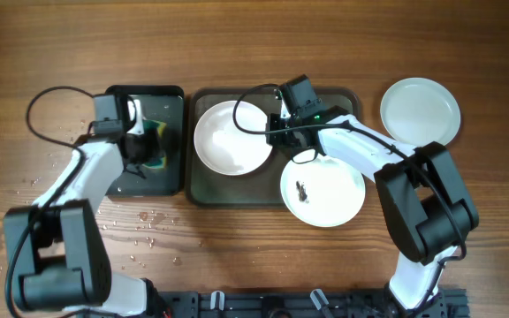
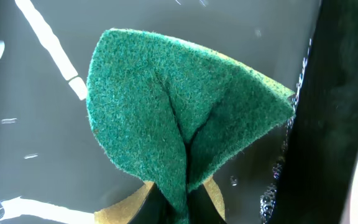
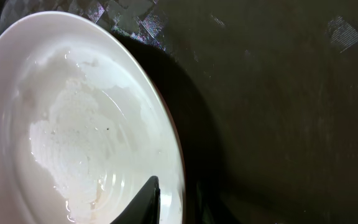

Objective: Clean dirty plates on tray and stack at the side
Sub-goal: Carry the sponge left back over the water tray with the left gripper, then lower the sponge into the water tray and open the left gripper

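Your right gripper point(image 1: 275, 132) is part open around the right rim of the wet plate point(image 1: 228, 140). In the right wrist view one finger point(image 3: 146, 198) sits on the inside face and the rim runs between the jaws, but it isn't pinching that plate yet; the outer finger is hard to pick out against the dark tray. Your left gripper point(image 1: 140, 141) is squeezed fully together on the sponge point(image 2: 179, 118), whose green scrub side is folded into a crease where the jaws bite, with a bit of yellow showing underneath. Everything sits on a brown wooden table point(image 1: 237, 44), with a scatter of water droplets point(image 1: 144, 221) on the left side. The big grey-green tray point(image 1: 237, 190) is in the middle, and the smaller glossy black tray point(image 1: 168, 177) sits just left of it, looking wet, with the sponge held over it. The wet plate lies in the left half of the big tray, with a watery film in its bowl. The smeared plate point(image 1: 334, 199) hangs over the tray's lower right corner, under your right arm, with a small black smear point(image 1: 301, 191) on it. The third plate point(image 1: 420, 110) sits on the table to the right of the tray, well apart from both grippers and clean-looking.
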`<state>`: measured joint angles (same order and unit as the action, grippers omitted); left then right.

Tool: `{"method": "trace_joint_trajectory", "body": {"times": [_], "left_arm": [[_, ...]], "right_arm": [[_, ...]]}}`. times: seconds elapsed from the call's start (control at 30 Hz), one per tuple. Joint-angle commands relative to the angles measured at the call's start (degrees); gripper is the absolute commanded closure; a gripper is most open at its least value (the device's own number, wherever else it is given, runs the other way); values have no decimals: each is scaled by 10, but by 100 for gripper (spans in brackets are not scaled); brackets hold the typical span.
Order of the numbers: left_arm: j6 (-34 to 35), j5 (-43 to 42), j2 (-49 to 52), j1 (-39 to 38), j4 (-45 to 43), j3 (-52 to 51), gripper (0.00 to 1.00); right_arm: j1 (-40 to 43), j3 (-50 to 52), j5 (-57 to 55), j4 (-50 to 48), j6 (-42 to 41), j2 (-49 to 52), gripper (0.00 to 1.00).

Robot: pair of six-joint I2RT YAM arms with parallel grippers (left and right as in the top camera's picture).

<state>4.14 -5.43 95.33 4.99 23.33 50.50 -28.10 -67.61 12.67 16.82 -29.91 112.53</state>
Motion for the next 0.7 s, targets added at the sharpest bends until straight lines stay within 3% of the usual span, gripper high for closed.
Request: {"method": "trace_joint_trajectory", "body": {"times": [0.0,0.27,0.67], "left_arm": [[-25,-9,20,-30,-12,-4,96],[-23,-9,20,-71,-9,-4,96],[-25,10,20,-74,-13,-4,96]], "right_arm": [[-5,6,7,-2,-1,7,80],[-4,6,7,-2,-1,7,80],[-4,6,7,-2,-1,7,80]]}}
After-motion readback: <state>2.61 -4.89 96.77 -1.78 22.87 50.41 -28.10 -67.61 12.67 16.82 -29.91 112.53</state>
